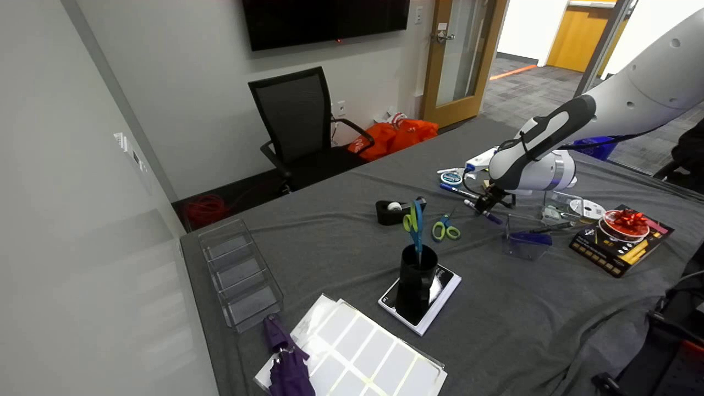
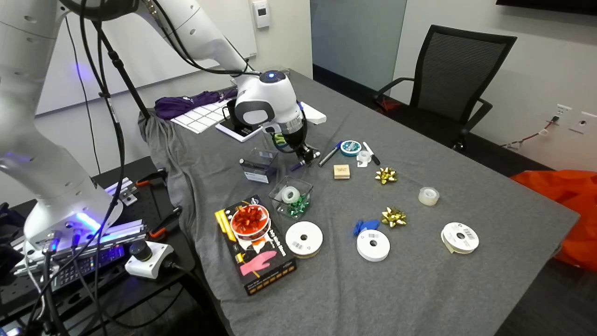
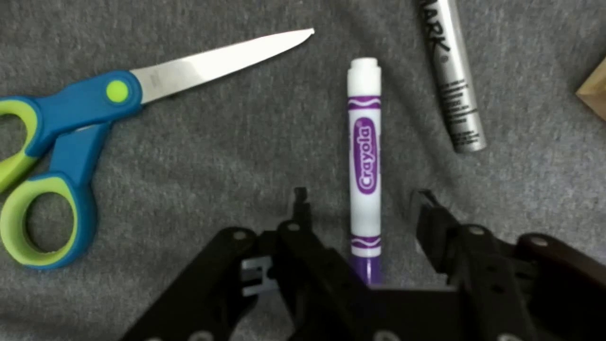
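A white Crayola marker with a purple cap [image 3: 365, 156] lies on the grey cloth in the wrist view. My gripper [image 3: 360, 199] is open around it, one finger [image 3: 301, 208] on each side, with cloth showing between marker and fingers. The cap's end is hidden behind the gripper body. In both exterior views the gripper [image 1: 489, 202] points down low over this marker [image 2: 297, 166]. Blue-and-green scissors [image 3: 99, 99] lie to the left in the wrist view, and a silver marker [image 3: 455, 90] lies to the upper right.
Close by stand a clear bin [image 1: 527, 252] and a clear tray with tape and a green bow [image 2: 298, 206]. A black box [image 2: 261, 275] carries a red bow. A black cup [image 1: 418, 275] with scissors, a tape dispenser [image 1: 389, 214] and a ribbon spool [image 2: 373, 252] are also on the table.
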